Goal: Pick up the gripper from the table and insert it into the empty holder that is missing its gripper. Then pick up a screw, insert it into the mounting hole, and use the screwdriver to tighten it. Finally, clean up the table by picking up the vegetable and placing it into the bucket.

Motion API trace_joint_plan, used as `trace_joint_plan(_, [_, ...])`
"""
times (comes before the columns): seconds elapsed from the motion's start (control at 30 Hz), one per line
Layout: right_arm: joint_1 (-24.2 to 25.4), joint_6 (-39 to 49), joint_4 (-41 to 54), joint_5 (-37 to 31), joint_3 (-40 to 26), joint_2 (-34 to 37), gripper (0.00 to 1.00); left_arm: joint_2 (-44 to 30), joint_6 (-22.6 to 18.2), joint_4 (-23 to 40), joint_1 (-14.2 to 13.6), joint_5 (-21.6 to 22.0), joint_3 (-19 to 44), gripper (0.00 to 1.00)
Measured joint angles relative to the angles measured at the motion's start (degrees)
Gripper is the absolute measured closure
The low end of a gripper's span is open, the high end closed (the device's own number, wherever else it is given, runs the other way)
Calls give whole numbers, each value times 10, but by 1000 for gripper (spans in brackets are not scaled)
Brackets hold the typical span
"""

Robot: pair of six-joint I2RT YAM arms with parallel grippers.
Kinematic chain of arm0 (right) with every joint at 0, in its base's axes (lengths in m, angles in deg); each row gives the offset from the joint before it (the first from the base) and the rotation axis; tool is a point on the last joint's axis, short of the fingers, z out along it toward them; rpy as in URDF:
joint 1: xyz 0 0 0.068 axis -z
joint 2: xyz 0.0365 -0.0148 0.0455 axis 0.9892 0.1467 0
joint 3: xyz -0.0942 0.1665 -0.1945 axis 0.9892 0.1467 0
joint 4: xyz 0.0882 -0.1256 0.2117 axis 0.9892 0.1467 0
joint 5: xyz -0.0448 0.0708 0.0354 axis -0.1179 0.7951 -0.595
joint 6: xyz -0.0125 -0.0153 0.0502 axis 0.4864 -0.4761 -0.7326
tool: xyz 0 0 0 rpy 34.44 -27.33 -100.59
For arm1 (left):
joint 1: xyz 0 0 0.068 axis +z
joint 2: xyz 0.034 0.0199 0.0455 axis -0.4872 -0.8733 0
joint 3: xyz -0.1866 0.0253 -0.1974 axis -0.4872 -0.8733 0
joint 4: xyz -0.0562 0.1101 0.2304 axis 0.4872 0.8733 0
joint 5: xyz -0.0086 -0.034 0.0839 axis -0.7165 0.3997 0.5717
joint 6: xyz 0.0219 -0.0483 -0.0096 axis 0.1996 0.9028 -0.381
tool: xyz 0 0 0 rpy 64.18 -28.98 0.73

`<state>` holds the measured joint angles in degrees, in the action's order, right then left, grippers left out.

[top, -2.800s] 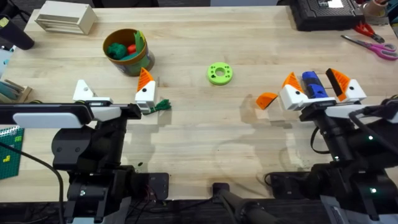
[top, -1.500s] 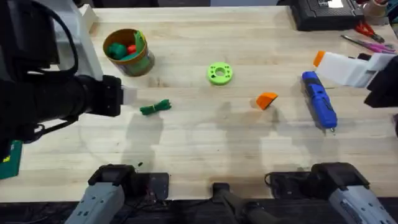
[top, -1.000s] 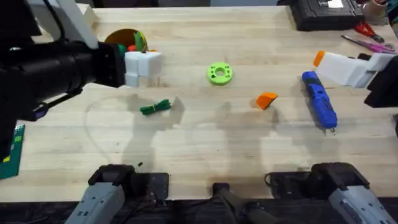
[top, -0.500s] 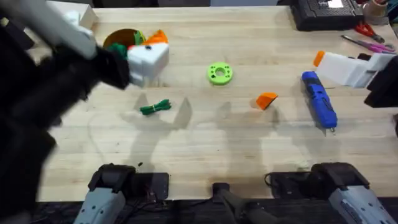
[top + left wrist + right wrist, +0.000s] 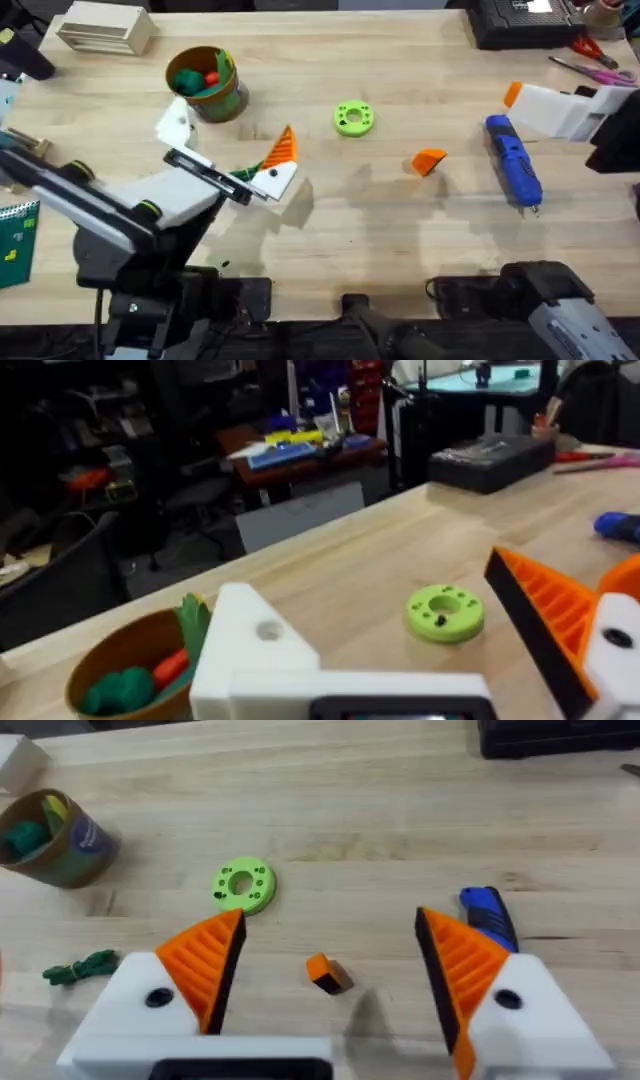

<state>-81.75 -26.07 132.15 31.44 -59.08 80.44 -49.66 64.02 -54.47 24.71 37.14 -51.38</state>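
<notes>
The orange gripper fin lies loose on the table, with the blue screwdriver to its right. My left gripper is open just in front of the bucket. One of its fingers is a bare white holder with a hole; the other carries an orange pad. The green vegetable peeks out beneath it. My right gripper hangs open beyond the screwdriver, both orange pads on. The screw stands in the green disc.
A round bright-green disc sits mid-table. A beige box stands at the back left. At the back right are a black case and red-handled scissors.
My left arm has swung down from close under the camera near the bucket, and its gripper now sits low over the vegetable. The right arm and the loose things have not moved.
</notes>
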Motion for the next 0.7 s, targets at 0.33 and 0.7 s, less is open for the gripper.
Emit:
trace_joint_plan(0.33, [0,0,0,0,0,0,17,10,2,110,-10,-7,-2,14])
trace_joint_plan(0.7, [0,0,0,0,0,0,17,9,2,123,-10,-7,-1,14])
